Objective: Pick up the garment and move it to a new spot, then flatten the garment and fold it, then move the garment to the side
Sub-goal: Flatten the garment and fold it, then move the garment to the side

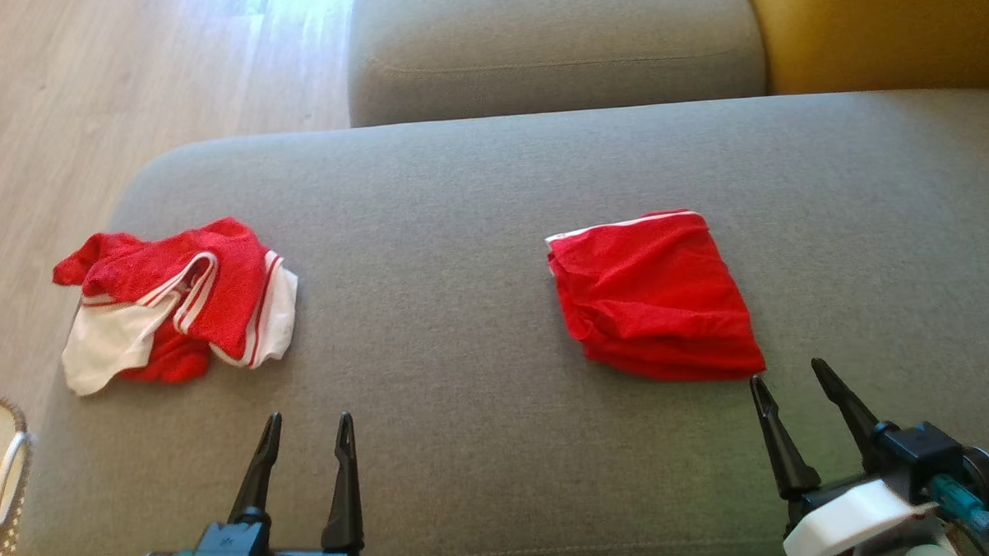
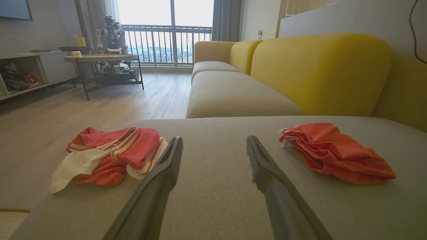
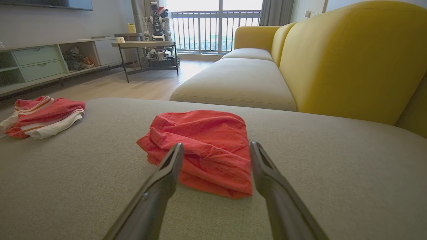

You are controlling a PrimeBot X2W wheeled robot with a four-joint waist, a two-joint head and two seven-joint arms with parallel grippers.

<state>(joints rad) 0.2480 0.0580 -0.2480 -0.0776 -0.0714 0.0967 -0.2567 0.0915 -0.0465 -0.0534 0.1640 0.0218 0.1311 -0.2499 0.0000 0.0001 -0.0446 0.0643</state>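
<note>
Right gripper [image 1: 787,371] agape beside folded garment [image 1: 651,297]

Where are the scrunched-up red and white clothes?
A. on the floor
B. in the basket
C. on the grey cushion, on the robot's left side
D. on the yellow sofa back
C: the crumpled red-and-white garment lies on the grey cushion, ahead of the open left gripper and to its left, touching neither finger.
</note>
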